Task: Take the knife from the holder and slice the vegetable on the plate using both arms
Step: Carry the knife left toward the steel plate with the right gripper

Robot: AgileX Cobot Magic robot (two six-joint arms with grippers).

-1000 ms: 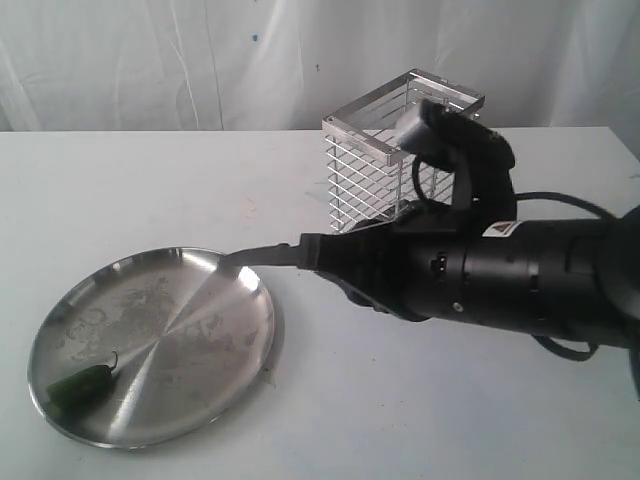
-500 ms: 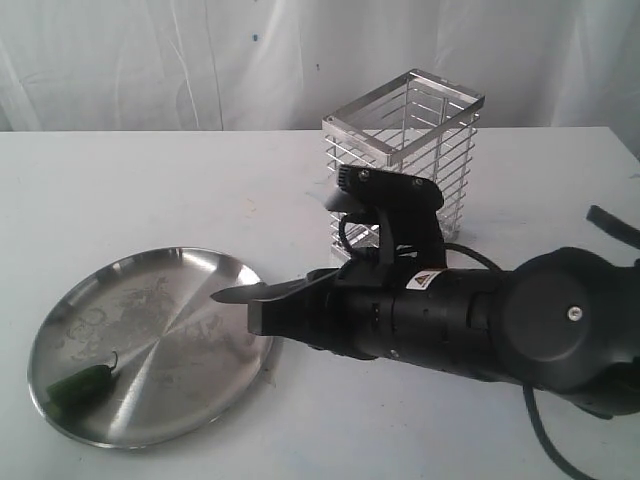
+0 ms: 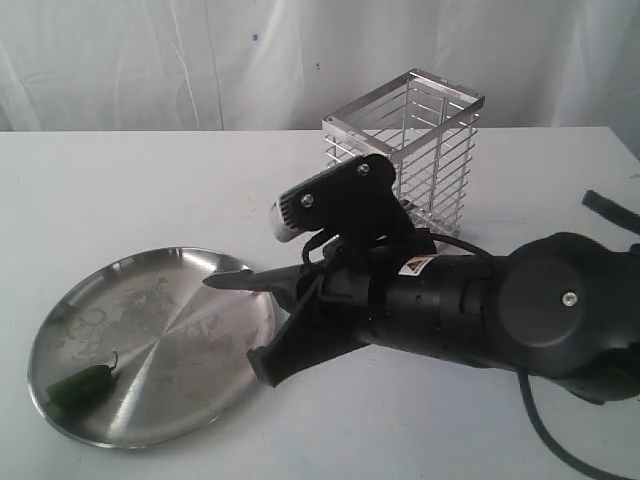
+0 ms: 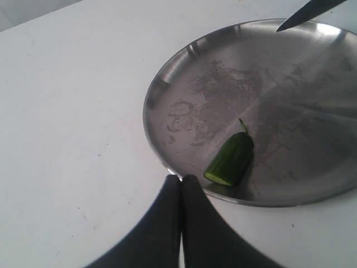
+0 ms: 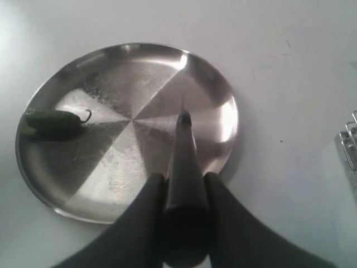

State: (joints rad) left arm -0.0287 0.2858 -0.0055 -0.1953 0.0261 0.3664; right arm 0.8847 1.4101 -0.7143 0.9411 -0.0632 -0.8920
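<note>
The steel plate (image 3: 170, 345) lies at the left of the table. The dark green vegetable (image 3: 80, 384) rests near its front left rim. My right gripper (image 3: 293, 300) is shut on the black knife (image 3: 238, 280), whose pointed blade hangs over the plate's right side. In the right wrist view the knife (image 5: 181, 151) runs out between the fingers over the plate (image 5: 111, 84), with the vegetable (image 5: 54, 121) apart at the left side. My left gripper (image 4: 181, 180) is shut and empty, held away from the plate and the vegetable. The knife tip (image 4: 305, 12) shows in the left wrist view too.
The silver wire holder (image 3: 405, 160) stands behind the right arm at the back of the table; its edge (image 5: 348, 146) shows in the right wrist view. A white curtain hangs behind. Bare white tabletop lies around the plate.
The right arm has come away from the holder toward the plate with the knife, and its wrist has rolled. The blade tip now reaches a little farther over the plate.
</note>
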